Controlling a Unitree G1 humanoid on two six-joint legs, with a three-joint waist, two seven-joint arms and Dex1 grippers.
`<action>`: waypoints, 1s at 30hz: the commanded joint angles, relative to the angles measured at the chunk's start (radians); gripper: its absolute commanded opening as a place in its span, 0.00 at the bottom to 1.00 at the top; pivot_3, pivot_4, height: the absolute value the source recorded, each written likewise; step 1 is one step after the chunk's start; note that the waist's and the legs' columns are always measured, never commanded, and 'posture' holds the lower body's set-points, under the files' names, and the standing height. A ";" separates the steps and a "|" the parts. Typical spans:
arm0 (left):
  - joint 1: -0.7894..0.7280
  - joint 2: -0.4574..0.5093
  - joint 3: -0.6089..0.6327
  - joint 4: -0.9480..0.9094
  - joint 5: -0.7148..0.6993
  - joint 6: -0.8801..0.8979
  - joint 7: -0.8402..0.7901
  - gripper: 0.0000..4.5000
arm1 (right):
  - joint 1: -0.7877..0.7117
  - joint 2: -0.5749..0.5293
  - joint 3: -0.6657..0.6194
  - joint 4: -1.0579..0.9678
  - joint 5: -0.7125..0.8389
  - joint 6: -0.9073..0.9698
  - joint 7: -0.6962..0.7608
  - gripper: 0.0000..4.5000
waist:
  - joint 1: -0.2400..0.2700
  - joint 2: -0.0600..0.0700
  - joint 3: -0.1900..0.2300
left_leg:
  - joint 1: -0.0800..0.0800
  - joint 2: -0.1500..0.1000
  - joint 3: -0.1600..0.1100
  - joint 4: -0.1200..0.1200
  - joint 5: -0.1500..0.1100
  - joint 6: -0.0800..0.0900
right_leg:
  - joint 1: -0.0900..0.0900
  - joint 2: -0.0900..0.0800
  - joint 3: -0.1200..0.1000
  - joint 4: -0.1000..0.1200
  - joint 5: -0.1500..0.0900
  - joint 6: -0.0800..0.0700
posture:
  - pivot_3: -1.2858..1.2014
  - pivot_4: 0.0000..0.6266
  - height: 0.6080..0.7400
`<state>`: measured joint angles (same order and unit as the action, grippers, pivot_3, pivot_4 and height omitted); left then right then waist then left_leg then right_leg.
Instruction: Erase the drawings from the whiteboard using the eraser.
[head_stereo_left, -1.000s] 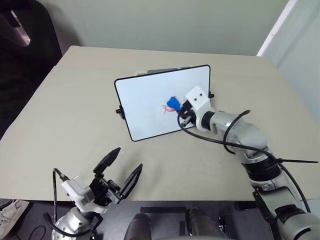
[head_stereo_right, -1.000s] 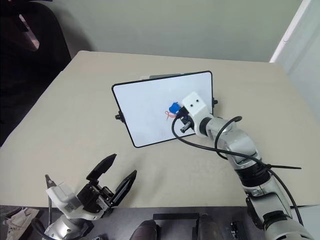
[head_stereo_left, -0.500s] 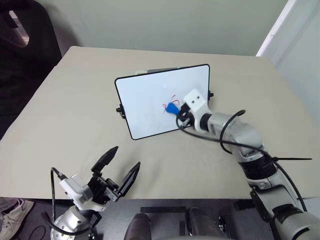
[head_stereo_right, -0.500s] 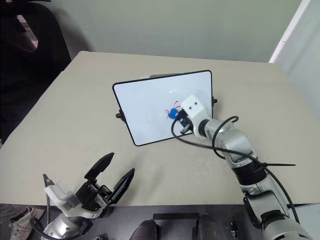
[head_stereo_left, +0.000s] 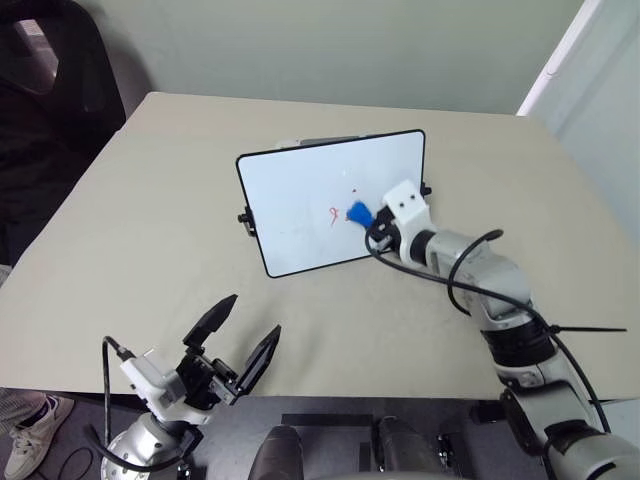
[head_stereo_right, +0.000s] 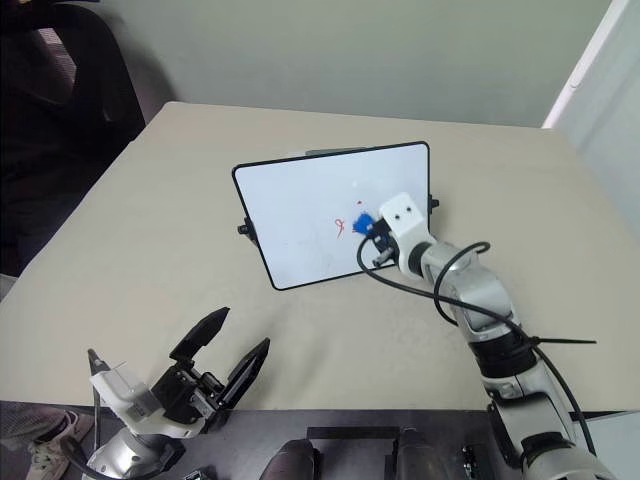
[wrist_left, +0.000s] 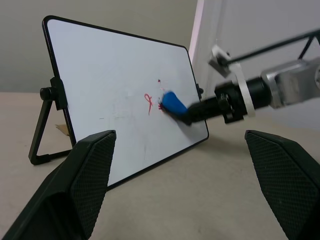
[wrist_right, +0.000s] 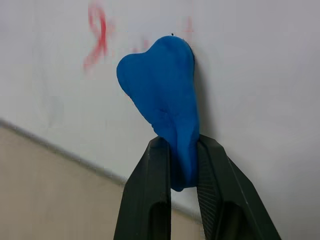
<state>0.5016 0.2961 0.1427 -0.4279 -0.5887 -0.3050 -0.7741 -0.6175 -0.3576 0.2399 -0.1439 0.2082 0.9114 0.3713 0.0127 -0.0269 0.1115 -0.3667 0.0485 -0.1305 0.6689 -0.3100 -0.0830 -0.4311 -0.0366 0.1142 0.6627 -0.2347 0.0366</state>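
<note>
The right arm reaches forward, its claw (wrist_right: 182, 165) clamped tight on the eraser (wrist_right: 162, 95). The left claw (head_stereo_left: 235, 345) hangs low with fingers spread wide.

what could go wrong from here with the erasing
1. The whiteboard stands tilted on a thin folding stand; pressing the eraser hard near its right edge might push it back or tip it.
2. The right gripper pinches only the eraser's lower end, so the soft blue block may bend or slip out during a stroke.
3. The eraser sits to the right of the remaining red drawings, with a small speck above; strokes that stay there would probably leave them.
</note>
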 joint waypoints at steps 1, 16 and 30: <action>0.001 0.000 0.011 -0.022 -0.011 -0.006 0.000 1.00 | -0.015 -0.011 -0.010 -0.025 -0.027 0.011 -0.005 0.09 | -0.004 0.000 0.000 | 0.000 0.000 0.000 0.000 0.000 0.000 | 0.000 0.000 0.000 0.000 0.000 0.000 | 0.52 0.24 1.00; -0.006 0.001 0.014 -0.021 -0.019 -0.001 0.001 1.00 | -0.272 0.029 -0.063 0.032 -0.045 0.056 -0.035 0.09 | -0.009 0.002 0.001 | -0.001 0.000 0.000 -0.003 0.000 0.000 | -0.004 0.000 0.000 0.000 -0.001 -0.002 | 0.52 0.24 1.00; -0.009 0.003 0.025 -0.023 -0.025 0.001 0.000 1.00 | -0.056 -0.029 0.010 -0.118 -0.034 0.197 -0.002 0.09 | -0.008 0.001 0.001 | -0.001 0.000 0.000 0.000 0.000 0.000 | -0.001 0.001 0.000 0.000 0.000 -0.002 | 0.52 0.24 1.00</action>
<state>0.4894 0.2968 0.1564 -0.4281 -0.6031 -0.2997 -0.7742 -0.6587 -0.3770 0.2550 -0.2196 0.1822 1.1013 0.3701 0.0050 -0.0259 0.1121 -0.3672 0.0486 -0.1301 0.6686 -0.3095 -0.0827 -0.4322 -0.0358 0.1142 0.6629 -0.2351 0.0348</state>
